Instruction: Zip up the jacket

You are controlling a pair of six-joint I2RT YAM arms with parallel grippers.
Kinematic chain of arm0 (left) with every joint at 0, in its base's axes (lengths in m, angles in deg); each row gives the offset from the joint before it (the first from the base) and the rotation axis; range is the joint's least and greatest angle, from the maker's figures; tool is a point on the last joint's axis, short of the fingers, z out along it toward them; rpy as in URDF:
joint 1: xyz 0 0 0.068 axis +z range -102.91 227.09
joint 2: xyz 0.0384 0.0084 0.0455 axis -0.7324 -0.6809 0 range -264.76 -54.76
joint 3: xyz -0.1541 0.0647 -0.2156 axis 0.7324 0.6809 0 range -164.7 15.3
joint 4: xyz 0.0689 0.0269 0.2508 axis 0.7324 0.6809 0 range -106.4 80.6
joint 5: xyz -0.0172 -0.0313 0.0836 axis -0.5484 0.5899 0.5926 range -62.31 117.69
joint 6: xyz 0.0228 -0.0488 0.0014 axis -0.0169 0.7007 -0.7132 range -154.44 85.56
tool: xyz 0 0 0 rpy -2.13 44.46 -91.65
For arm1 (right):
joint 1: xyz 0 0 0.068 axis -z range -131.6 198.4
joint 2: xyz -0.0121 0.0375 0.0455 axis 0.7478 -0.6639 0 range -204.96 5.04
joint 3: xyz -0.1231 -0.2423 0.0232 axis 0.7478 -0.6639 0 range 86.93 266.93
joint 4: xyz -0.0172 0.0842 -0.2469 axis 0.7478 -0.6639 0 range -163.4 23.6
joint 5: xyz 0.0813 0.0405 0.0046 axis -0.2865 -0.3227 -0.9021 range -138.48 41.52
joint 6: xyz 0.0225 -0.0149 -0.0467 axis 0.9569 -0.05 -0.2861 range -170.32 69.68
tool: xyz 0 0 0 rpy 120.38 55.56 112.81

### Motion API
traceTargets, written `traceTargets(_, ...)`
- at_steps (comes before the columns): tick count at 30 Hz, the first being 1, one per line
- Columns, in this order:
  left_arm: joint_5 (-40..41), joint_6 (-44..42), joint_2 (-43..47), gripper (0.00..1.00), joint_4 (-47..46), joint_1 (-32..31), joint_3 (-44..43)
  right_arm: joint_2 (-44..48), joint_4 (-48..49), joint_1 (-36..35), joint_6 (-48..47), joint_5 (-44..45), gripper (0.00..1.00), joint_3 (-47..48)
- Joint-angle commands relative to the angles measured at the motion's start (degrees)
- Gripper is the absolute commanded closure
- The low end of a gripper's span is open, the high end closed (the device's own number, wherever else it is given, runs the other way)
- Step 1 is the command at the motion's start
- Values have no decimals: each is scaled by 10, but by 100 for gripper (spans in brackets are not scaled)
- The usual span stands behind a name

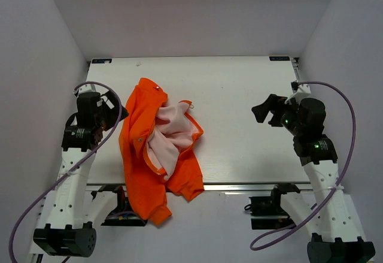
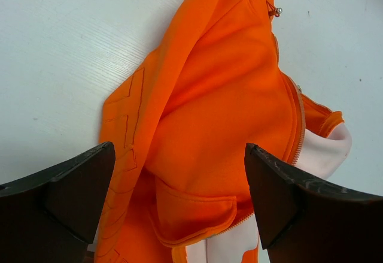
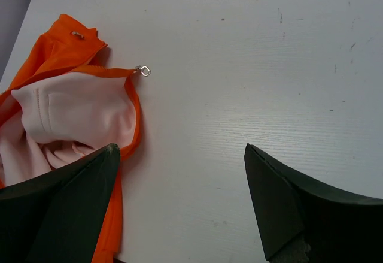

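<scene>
orange jacket (image 1: 139, 155), pink lining (image 1: 170, 137), wht table (image 1: 251, 143)

- A robot lab's test cell (nothing homely).
- White table (image 1: 251, 155) boxed in by plain grey walls (image 1: 197, 17).
- Left arm (image 1: 75, 161) and right arm (image 1: 320, 167) bolted on, trailing purple cables (image 1: 353, 125).

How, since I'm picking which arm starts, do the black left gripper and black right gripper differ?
The left gripper hovers beside the bright orange fabric jacket; the right gripper hovers away, over bare white table. Left's camera shows mostly jacket; right's mostly table. Both stand open, empty.
</scene>
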Motion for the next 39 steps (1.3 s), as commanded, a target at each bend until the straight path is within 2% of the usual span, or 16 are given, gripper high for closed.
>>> traceTargets(1,-3,9,-9,2,-21,2,12,17,38,2,-15,-19,11,-10)
traceTargets(6,-80,15,-58,2,-129,2,69,33,58,3,-23,-41,11,-37)
traceTargets(10,-132,17,-186,2,-185,2,63,15,51,3,-29,-62,11,-37)
traceTargets(19,-108,17,-398,4,-248,2,1,-93,60,3,-37,-174,11,-33)
traceTargets(20,-104,17,-412,8,-249,2,-13,-101,66,3,-38,-178,11,-32)
traceTargets(21,-104,15,-434,29,-246,3,-20,-115,68,3,-41,-185,11,-28)
traceTargets(22,-105,13,-445,42,-247,3,-27,-120,72,2,-42,-189,11,-28)
traceTargets(23,-105,11,-452,60,-247,3,-36,-125,79,-1,-40,-190,11,-30)
traceTargets(24,-104,10,-461,99,-250,3,-38,-135,96,-8,-38,-183,11,-33)
traceTargets(26,-84,13,-459,100,-241,3,-44,-149,106,-61,-39,-152,11,-31)
traceTargets(29,-48,11,-416,100,-245,3,-39,-207,117,-186,-64,-27,11,-5)
traceTargets(31,-51,9,-366,100,-267,3,-20,-286,116,-246,-68,-5,11,24)
traceTargets(34,-48,5,-315,100,-277,3,1,-392,121,-284,-81,59,11,103)
traceTargets(36,-40,3,-273,100,-283,3,20,-449,148,-299,-134,68,11,147)
traceTargets(38,-43,-4,-244,100,-289,3,28,-472,253,-304,-180,57,11,144)
traceTargets(39,-58,-8,-240,100,-296,3,32,-493,291,-305,-249,50,11,140)
